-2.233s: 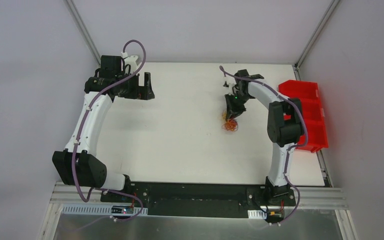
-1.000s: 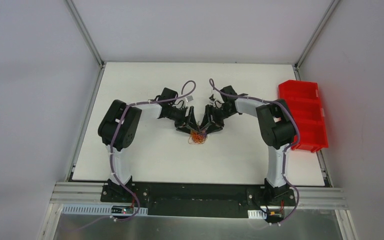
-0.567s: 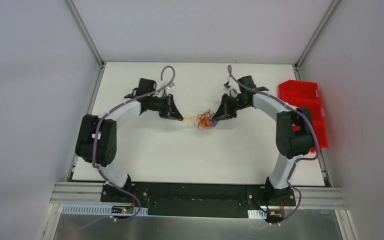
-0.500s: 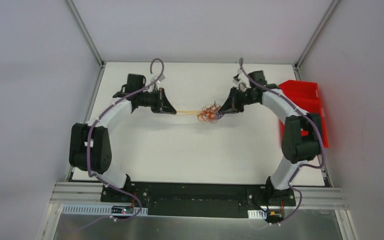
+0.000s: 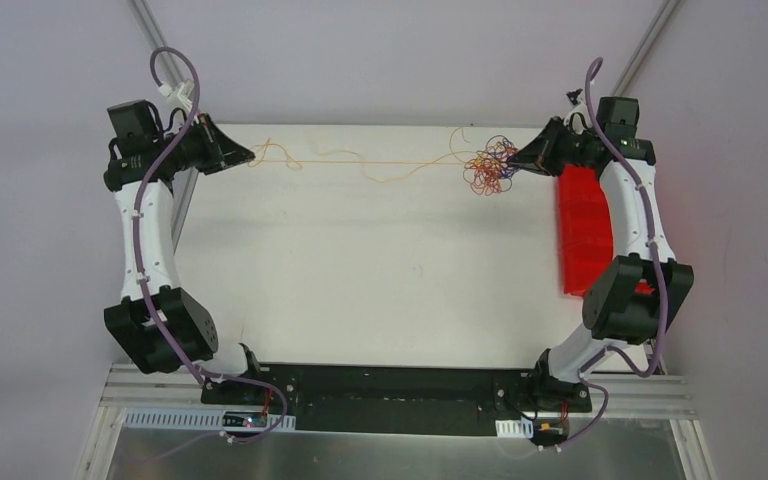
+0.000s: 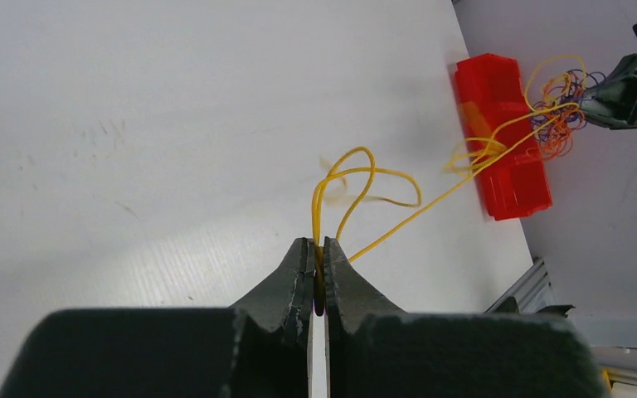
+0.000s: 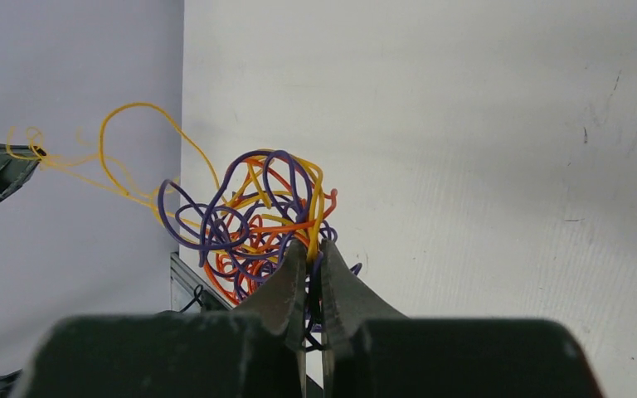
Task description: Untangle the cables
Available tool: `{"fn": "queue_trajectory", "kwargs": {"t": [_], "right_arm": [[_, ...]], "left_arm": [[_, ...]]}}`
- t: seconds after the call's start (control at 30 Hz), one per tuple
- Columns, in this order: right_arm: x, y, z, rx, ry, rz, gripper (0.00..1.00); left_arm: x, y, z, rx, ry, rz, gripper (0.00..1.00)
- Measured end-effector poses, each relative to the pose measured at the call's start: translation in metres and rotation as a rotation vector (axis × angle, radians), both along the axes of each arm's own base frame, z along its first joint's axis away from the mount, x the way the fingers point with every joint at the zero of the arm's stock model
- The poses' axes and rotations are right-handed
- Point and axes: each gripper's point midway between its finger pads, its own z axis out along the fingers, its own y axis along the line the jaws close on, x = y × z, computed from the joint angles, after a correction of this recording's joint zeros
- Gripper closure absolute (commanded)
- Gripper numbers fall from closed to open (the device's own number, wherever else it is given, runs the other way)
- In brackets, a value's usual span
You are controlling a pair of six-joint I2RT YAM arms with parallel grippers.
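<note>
The left gripper (image 5: 248,156) is pinching a yellow cable (image 5: 380,163) that is spanning the white table's (image 5: 380,280) far edge. The right gripper (image 5: 515,162) is clamping the tangle (image 5: 487,166) near the red bin (image 5: 585,235). Grey walls (image 5: 380,60) are enclosing the table.

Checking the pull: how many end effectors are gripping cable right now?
2. The left end effector, far left, pinches the yellow cable; the right end effector, far right, holds the tangle.
</note>
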Motion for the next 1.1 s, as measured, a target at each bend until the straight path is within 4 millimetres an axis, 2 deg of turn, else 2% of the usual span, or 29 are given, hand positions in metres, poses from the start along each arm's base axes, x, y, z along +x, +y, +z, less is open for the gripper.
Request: {"fn": "queue_trajectory", "kwargs": {"t": [0.13,0.23,0.27,0.33,0.37,0.4,0.43,0.47,0.57,0.63,0.7,0.8,0.9,1.0,1.1], "right_arm": [[0.003,-0.003,0.002,0.038,0.016,-0.017,1.00],[0.005,0.001,-0.006,0.075,0.044,-0.022,1.00],[0.004,0.005,-0.012,0.088,0.059,-0.019,1.00],[0.003,0.018,-0.027,0.108,0.088,-0.005,0.97],[0.002,0.026,-0.035,0.118,0.107,0.004,0.81],[0.001,0.038,-0.043,0.133,0.127,0.019,0.56],[-0.001,0.052,-0.053,0.145,0.153,0.041,0.41],[-0.004,0.066,-0.062,0.154,0.185,0.066,0.33],[-0.016,0.112,-0.100,0.127,0.278,0.174,0.30],[-0.027,0.126,-0.127,0.084,0.344,0.213,0.31],[-0.032,0.125,-0.144,0.051,0.383,0.209,0.32],[-0.038,0.116,-0.161,0.018,0.410,0.187,0.33],[-0.043,0.116,-0.172,-0.008,0.430,0.184,0.38],[-0.043,0.126,-0.182,-0.029,0.421,0.207,0.47],[-0.040,0.135,-0.201,-0.042,0.441,0.225,0.51]], "left_arm": [[0.004,0.009,-0.012,-0.015,0.045,0.018,1.00],[0.010,0.011,-0.027,-0.038,0.092,0.015,0.98],[0.011,0.011,-0.032,-0.046,0.107,0.013,0.85],[0.014,0.011,-0.050,-0.057,0.146,0.015,0.53],[0.015,0.010,-0.062,-0.060,0.173,0.015,0.30],[0.015,0.009,-0.073,-0.062,0.197,0.014,0.19],[0.015,0.007,-0.082,-0.065,0.219,0.013,0.07],[0.013,0.004,-0.094,-0.068,0.249,0.014,0.01],[0.005,-0.014,-0.123,-0.069,0.329,-0.009,0.01],[-0.002,-0.027,-0.137,-0.071,0.363,-0.036,0.02],[-0.010,-0.045,-0.153,-0.064,0.393,-0.075,0.05],[-0.027,-0.085,-0.177,-0.056,0.442,-0.168,0.11],[-0.043,-0.145,-0.197,-0.060,0.493,-0.315,0.17],[-0.046,-0.189,-0.215,-0.069,0.523,-0.413,0.21],[-0.036,-0.231,-0.236,-0.089,0.544,-0.469,0.24]]}}
